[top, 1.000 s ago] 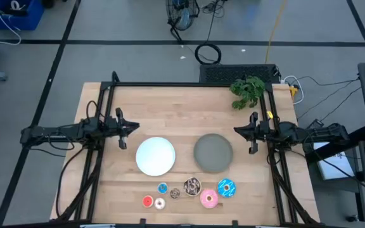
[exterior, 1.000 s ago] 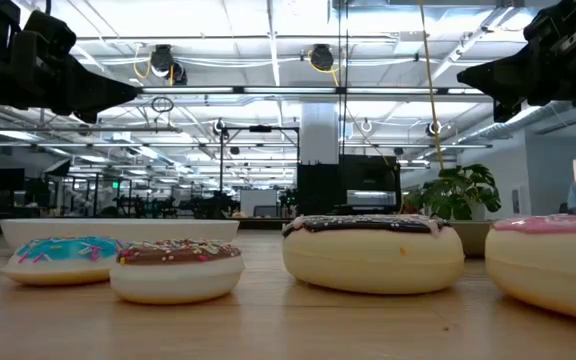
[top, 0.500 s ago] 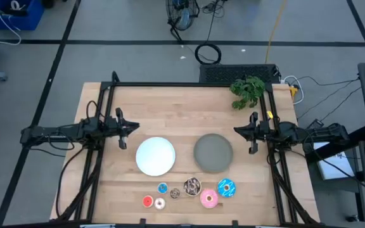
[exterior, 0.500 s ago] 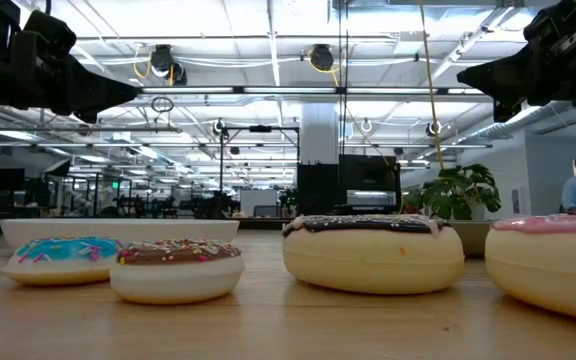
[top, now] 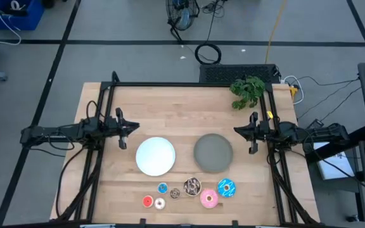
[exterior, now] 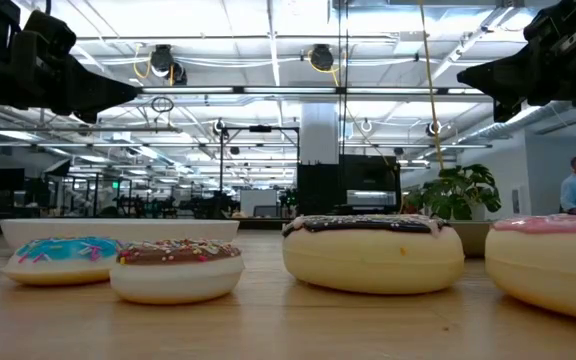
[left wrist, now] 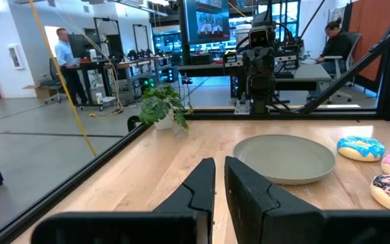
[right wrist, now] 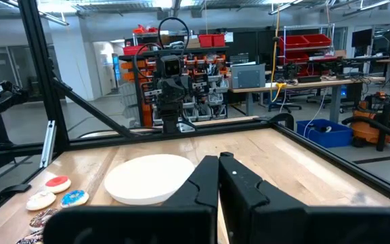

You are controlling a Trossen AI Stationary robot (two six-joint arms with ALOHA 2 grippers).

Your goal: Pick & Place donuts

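Black fingers on my left gripper [top: 126, 130] stand nearly together on nothing; my right gripper [top: 246, 133] is clenched, empty too. Both hover at the table's sides, well apart from the donuts [top: 189, 192] lined along the front edge. They look light, rigid, glossy; I'd pinch across each ring's rim.

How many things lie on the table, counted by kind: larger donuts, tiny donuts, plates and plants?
Larger donuts: 3, pink, blue with sprinkles, brown with sprinkles
Tiny donuts: 4, red, white, blue, brown
Plates: 2, white plate, grey plate
Plants: 1, plant
Total: 10
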